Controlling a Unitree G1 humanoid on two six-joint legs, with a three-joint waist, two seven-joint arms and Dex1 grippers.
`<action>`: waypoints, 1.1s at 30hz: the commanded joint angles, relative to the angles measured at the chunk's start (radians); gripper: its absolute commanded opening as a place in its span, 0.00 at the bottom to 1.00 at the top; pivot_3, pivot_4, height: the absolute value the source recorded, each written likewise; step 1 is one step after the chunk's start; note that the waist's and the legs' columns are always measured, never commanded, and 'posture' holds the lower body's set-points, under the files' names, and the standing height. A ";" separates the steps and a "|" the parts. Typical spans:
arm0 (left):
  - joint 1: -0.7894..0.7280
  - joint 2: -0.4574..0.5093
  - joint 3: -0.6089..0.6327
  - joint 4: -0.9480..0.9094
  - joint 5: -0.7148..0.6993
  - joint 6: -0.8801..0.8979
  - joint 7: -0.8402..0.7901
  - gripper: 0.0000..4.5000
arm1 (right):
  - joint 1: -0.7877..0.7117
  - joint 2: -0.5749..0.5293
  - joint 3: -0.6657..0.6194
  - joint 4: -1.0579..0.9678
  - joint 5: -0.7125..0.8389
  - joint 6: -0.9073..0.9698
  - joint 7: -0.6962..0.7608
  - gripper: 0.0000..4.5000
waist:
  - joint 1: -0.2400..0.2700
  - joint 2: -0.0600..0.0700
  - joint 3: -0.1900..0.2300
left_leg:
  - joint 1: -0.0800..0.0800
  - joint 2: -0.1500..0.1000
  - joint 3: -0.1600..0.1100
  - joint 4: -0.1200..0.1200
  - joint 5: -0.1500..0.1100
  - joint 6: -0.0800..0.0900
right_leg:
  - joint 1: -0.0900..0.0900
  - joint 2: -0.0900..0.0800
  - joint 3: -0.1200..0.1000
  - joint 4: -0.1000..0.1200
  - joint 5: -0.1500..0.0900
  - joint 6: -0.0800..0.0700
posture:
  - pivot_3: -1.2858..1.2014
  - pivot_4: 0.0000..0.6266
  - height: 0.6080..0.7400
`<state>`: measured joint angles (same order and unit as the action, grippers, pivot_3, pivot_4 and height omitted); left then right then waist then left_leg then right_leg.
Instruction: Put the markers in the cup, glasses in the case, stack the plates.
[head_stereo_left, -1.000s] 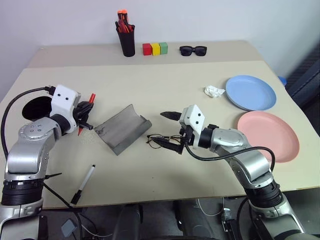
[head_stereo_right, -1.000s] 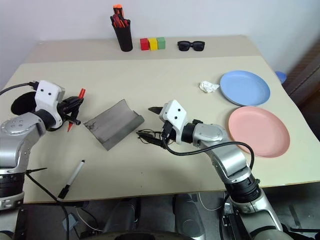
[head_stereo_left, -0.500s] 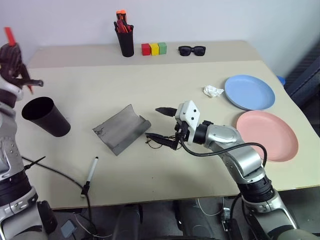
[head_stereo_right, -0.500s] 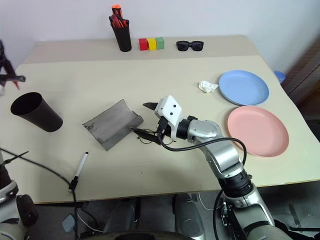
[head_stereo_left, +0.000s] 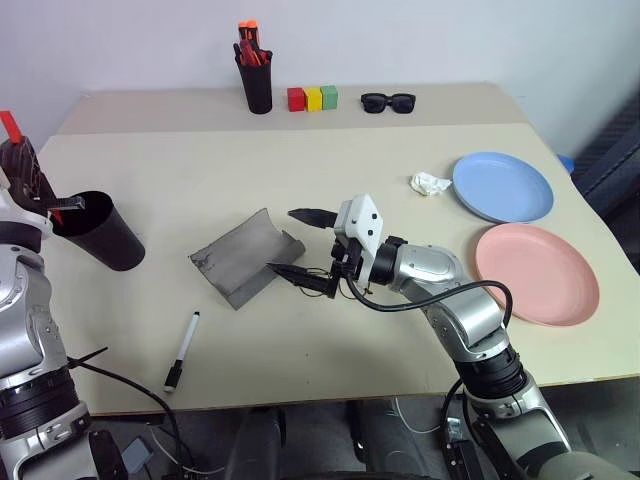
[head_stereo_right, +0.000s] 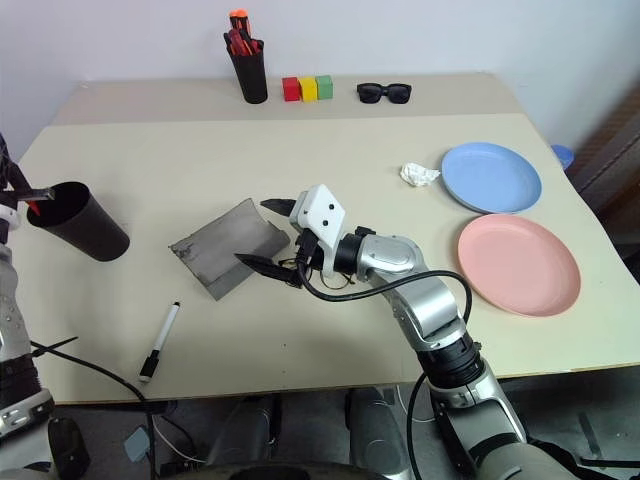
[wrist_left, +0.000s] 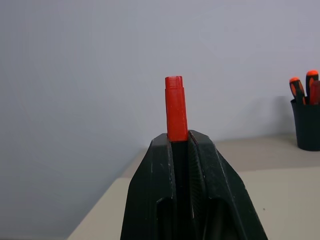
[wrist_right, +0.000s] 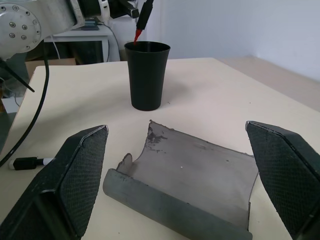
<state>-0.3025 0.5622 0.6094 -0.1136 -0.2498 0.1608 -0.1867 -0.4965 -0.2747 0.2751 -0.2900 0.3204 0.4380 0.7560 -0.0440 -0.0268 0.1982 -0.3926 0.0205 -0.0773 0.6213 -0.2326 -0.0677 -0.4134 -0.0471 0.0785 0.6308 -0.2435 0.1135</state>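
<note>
- While the left tool (head_stereo_left: 30, 185) pinches the black marker (wrist_left: 175, 107) tight between its fingers, red end up, that pen hangs over the mouth of the cup (head_stereo_left: 100, 232) at the tabletop's (head_stereo_left: 330, 160) left edge; it looks light, stiff and smooth, so the grip near mid-barrel seems sound, and a plain release should drop it in.
- The cup looks like thin, light plastic and stands tilted in the eye views, so a bump from the tool could tip it.
- The white marker (head_stereo_left: 181, 350) lies flat near the front edge, well apart from the cup; it is round and may roll, and is best taken across the middle of the barrel.
- The right tool (head_stereo_left: 305, 245) stands with jaws wide, both fingers well above the glasses (head_stereo_left: 335, 280), which lie just beside the case (head_stereo_left: 240, 258); it does not touch them.
- The wire frame looks thin, springy and easily bent; a hold at the bridge or a hinge seems safer than on a lens.
- The case lies open, a soft felt shell that may slide when pushed.
- The blue plate (head_stereo_left: 502, 186) and pink plate (head_stereo_left: 536, 272) lie side by side at the right; stiff, light and low-rimmed, they are best pinched at the rim.
</note>
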 joint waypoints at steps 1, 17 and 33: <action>-0.001 0.005 0.010 -0.002 -0.007 -0.030 0.011 0.01 | -0.016 0.007 -0.002 -0.028 0.007 -0.015 0.002 1.00 | 0.000 0.000 0.000 | 0.000 0.000 0.000 0.000 0.000 0.000 | 0.000 0.000 0.000 0.000 0.000 0.000 | 0.52 0.24 1.00; 0.060 0.005 -0.041 -0.218 -0.143 0.132 -0.055 0.69 | -0.011 -0.017 -0.012 -0.033 0.005 -0.016 0.010 1.00 | -0.001 0.000 0.000 | 0.000 0.000 0.000 0.000 0.000 0.000 | 0.000 0.000 0.000 0.000 0.000 0.000 | 0.52 0.24 1.00; 0.736 0.380 0.062 -0.664 -0.590 0.813 -0.379 1.00 | -0.023 -0.185 -0.072 0.063 0.015 -0.068 0.161 1.00 | -0.023 0.001 0.001 | 0.001 0.001 0.001 -0.001 0.000 0.000 | -0.001 0.000 0.000 -0.001 -0.004 -0.007 | 0.52 0.24 1.00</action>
<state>0.4325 0.9236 0.6739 -0.7317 -0.8483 0.9572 -0.5632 -0.4989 -0.4525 0.2201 -0.2095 0.3204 0.3956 0.8899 -0.0672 -0.0259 0.1995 -0.3919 0.0218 -0.0771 0.6205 -0.2328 -0.0676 -0.4140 -0.0467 0.0786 0.6300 -0.2475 0.1066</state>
